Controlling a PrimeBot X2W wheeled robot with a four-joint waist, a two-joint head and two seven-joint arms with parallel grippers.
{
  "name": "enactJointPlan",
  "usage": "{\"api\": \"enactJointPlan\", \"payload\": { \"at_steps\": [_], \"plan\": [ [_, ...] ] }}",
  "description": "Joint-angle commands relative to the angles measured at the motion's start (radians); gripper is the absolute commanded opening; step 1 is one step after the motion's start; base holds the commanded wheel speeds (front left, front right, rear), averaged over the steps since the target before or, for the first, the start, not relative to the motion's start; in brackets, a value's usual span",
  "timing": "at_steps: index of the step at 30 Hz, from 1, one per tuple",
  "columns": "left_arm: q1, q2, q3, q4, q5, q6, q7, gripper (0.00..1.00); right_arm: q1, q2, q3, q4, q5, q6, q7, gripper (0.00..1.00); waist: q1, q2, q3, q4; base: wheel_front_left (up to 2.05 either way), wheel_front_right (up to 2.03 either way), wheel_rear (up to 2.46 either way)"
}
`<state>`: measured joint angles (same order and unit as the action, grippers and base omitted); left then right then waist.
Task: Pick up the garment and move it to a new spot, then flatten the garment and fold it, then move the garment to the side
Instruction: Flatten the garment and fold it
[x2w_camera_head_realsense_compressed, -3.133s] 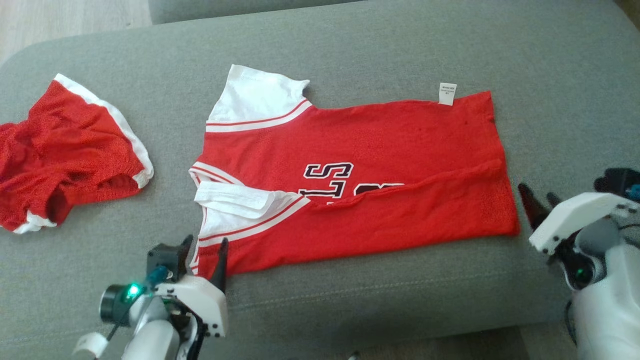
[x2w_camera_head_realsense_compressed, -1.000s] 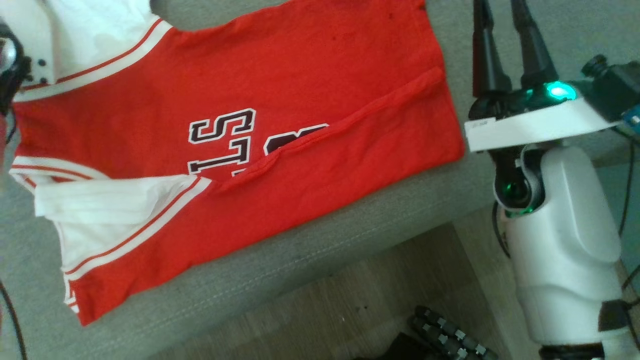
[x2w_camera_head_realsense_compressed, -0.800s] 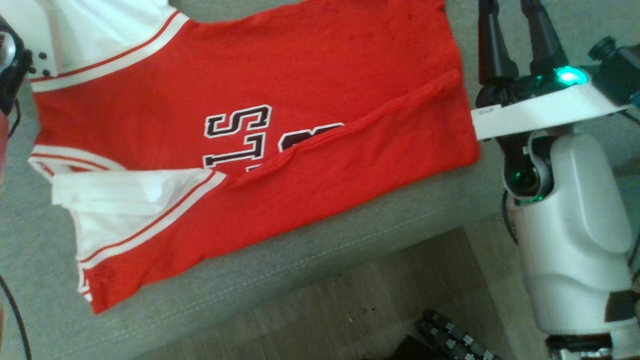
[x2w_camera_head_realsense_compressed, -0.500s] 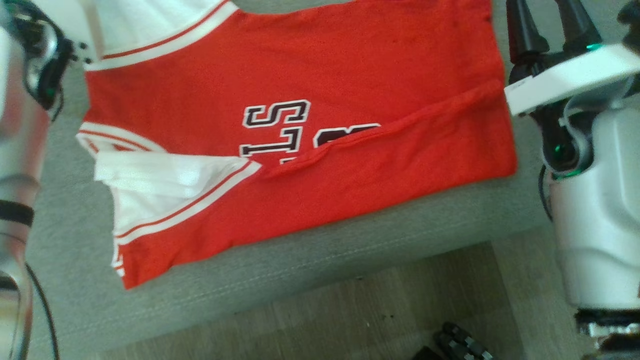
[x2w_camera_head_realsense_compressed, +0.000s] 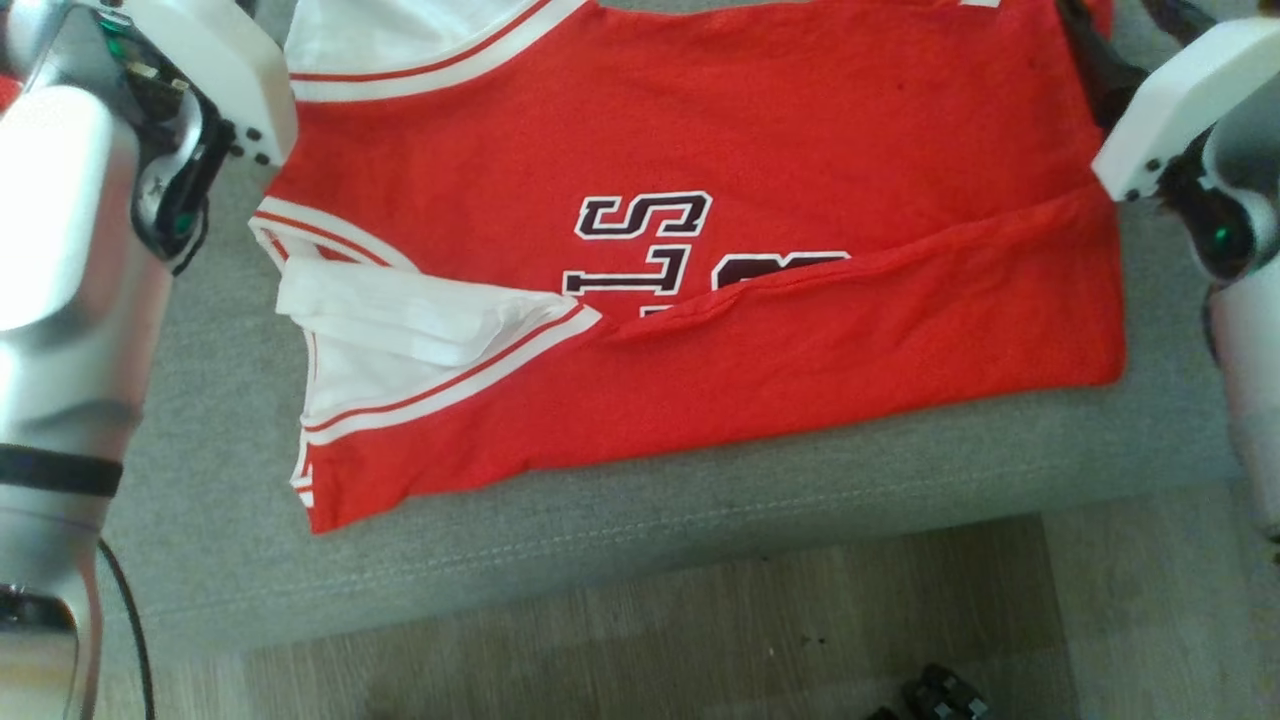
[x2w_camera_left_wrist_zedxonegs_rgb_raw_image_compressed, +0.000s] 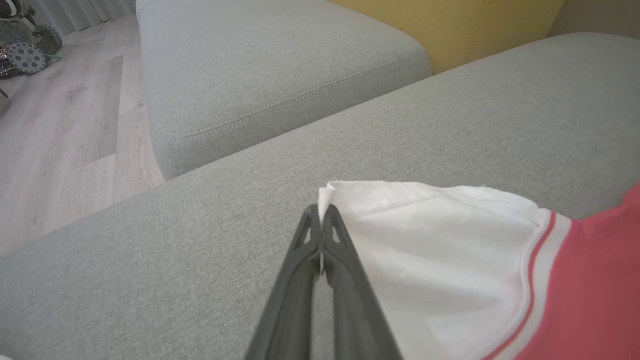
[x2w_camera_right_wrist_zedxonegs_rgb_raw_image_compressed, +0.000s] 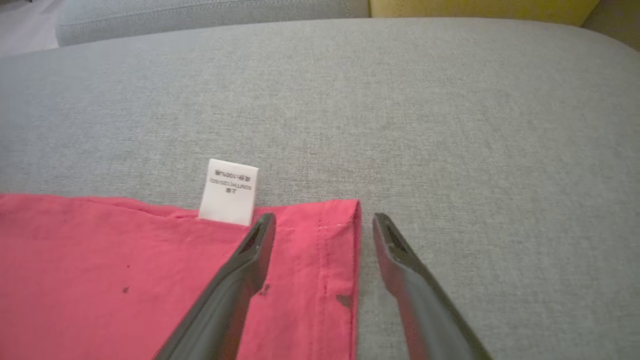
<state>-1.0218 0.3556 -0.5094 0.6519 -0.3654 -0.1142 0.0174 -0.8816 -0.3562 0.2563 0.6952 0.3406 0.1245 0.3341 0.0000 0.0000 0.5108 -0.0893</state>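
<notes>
From the head we see the red garment (x2w_camera_head_realsense_compressed: 700, 150) lying flat on the grey sofa cushion (x2w_camera_head_realsense_compressed: 600, 520), near its front edge, its near side folded up over black lettering (x2w_camera_head_realsense_compressed: 645, 215) — wooden floor (x2w_camera_head_realsense_compressed: 650, 640) below. The left wrist view brings us the grip up close: the left gripper (x2w_camera_left_wrist_zedxonegs_rgb_raw_image_compressed: 320, 220) has its fingers pressed together on the corner of the white sleeve (x2w_camera_left_wrist_zedxonegs_rgb_raw_image_compressed: 425, 235), a sliver of cloth pinched between them. The right wrist view adds the far hem corner (x2w_camera_right_wrist_zedxonegs_rgb_raw_image_compressed: 352, 206) — the right gripper (x2w_camera_right_wrist_zedxonegs_rgb_raw_image_compressed: 324, 220) stands spread astride it, one finger above red cloth, the other above bare cushion, a white label (x2w_camera_right_wrist_zedxonegs_rgb_raw_image_compressed: 229, 192) just beside; whether the fingers touch we cannot tell
</notes>
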Motion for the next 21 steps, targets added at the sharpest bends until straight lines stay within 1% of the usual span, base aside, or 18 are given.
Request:
{"api": "enactJointPlan", "payload": {
  "at_steps": [1, 7, 19, 20, 21],
  "plan": [
    [-0.02, 0.043, 0.026, -0.044, -0.005, 0.006, 0.004, 0.0, -0.027, -0.018, 0.013, -0.016, 0.0, 0.006, 0.009, 1.0, 0.0, 0.0, 0.003, 0.005, 0.0, 0.0, 0.0],
    [-0.001, 0.053, 0.023, -0.102, -0.012, 0.017, 0.024, 0.0, -0.078, -0.047, 0.049, 0.071, 0.002, 0.006, 0.004, 1.0, 0.0, 0.0, 0.011, 0.017, 0.0, 0.0, 0.0],
    [0.014, 0.068, 0.016, -0.177, -0.021, 0.041, 0.055, 0.0, -0.149, -0.052, 0.102, 0.201, 0.058, 0.006, -0.016, 1.0, 0.0, 0.0, 0.03, 0.031, 0.0, 0.0, 0.0],
    [0.014, 0.069, 0.016, -0.18, -0.022, 0.043, 0.057, 0.0, -0.153, -0.054, 0.106, 0.209, 0.062, 0.006, -0.018, 0.97, 0.0, 0.0, 0.031, 0.032, 0.0, 0.0, 0.0],
    [0.014, 0.069, 0.016, -0.183, -0.022, 0.044, 0.059, 0.0, -0.156, -0.055, 0.11, 0.217, 0.067, 0.006, -0.022, 0.46, 0.0, 0.0, 0.032, 0.032, 0.0, 0.0, 0.0]
  ]
}}
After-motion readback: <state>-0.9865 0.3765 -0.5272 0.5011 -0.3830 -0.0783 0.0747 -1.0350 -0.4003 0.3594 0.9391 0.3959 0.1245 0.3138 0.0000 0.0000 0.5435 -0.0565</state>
